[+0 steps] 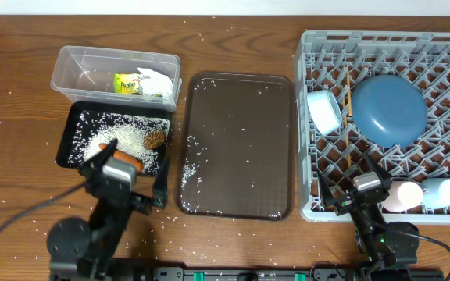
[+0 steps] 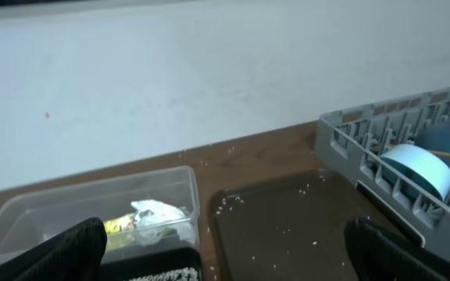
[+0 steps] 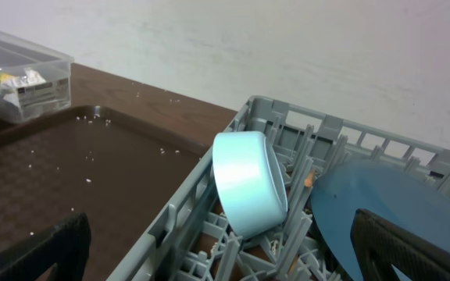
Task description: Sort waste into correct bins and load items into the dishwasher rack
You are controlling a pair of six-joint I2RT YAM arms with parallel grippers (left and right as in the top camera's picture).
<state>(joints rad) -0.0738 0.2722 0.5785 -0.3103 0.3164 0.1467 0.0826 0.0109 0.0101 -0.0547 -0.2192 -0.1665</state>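
Note:
The grey dishwasher rack (image 1: 311,47) at the right holds the dark blue dish (image 1: 389,109), the white bowl (image 1: 324,111) on its edge, the chopsticks (image 1: 348,97), the pink cup (image 1: 403,195) and the light blue cup (image 1: 442,193). The clear tub (image 1: 84,61) holds the wrapper (image 1: 126,83) and the white paper (image 1: 156,82). The black tray (image 1: 73,129) holds rice (image 1: 123,134), the carrot (image 1: 125,158) and the brown piece (image 1: 157,138). My left gripper (image 1: 127,178) is open and empty over the black tray's front edge. My right gripper (image 1: 363,189) is open and empty over the rack's front edge.
The dark brown serving tray (image 1: 237,144) lies between the bins and the rack, with scattered rice grains on it. More grains lie on the wooden table (image 1: 22,94). A white wall stands behind the table in both wrist views.

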